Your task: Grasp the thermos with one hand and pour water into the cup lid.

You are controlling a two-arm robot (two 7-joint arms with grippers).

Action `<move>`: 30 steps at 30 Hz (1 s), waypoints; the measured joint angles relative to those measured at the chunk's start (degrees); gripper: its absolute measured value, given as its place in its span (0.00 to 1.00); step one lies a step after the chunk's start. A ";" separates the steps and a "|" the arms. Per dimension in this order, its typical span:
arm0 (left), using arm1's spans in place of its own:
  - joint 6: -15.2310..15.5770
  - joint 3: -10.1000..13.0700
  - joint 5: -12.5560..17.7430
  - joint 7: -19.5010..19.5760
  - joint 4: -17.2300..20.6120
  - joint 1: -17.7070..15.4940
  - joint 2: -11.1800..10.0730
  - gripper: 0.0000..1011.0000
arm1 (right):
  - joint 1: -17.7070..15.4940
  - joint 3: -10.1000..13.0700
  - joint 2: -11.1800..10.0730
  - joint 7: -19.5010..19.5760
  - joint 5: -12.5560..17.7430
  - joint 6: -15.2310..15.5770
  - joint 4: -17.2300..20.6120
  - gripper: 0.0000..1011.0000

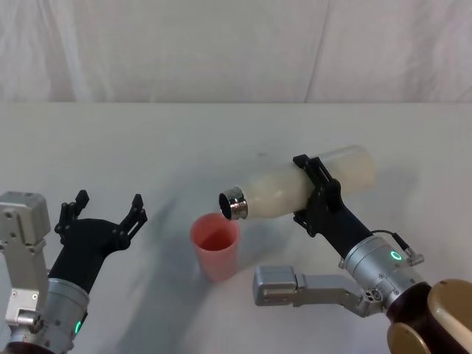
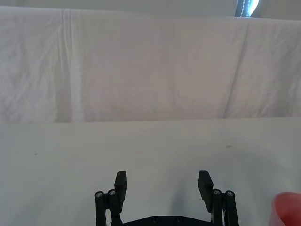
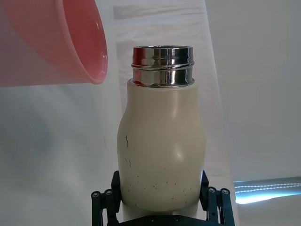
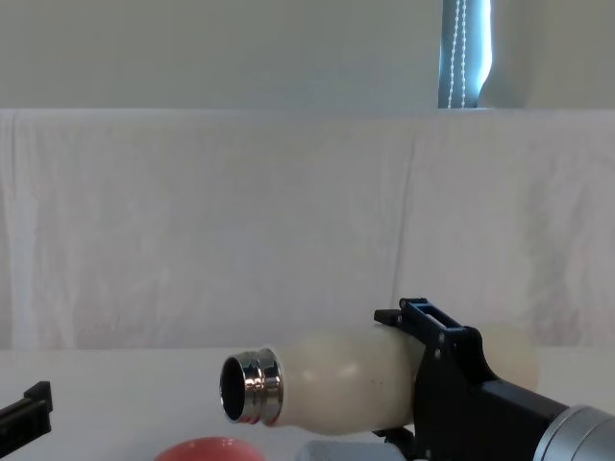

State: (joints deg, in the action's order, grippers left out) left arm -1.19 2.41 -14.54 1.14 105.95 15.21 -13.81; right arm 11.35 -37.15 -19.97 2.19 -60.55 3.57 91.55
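The tall cream-white steel-necked thermos (image 1: 295,190) is gripped by the right hand (image 1: 316,193), tipped nearly level, its mouth just above the small pink-red cup lid (image 1: 215,246).

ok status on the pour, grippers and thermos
Right gripper shut on thermos, tipped sideways, steel neck over cup lid. Left gripper open, idle at left. No water seen. Nothing in the way.

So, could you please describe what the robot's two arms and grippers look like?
Both grippers, left gripper and right gripper, are matte black with slim linkage fingers on visible pivot pins. Each sits on a silver-grey wrist with a green light; the right also carries a thin black cable, a grey boxy link and a bronze-brown joint shell.
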 joint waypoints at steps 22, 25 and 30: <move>0.00 0.00 0.00 0.00 0.00 0.00 0.00 0.99 | 0.69 -0.96 -0.82 -0.68 -1.77 1.12 0.49 0.94; 0.00 0.00 0.00 0.00 0.00 0.00 0.00 0.99 | 0.71 -0.96 -0.85 -0.71 -1.76 1.18 0.57 0.94; 0.00 0.00 0.00 0.00 0.00 0.00 0.01 0.99 | 0.75 -1.01 -0.89 -0.73 -1.82 1.31 0.61 0.94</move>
State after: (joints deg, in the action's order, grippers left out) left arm -1.19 2.42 -14.55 1.14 105.95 15.21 -13.80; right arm 12.10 -38.16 -20.86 1.47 -62.37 4.88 92.16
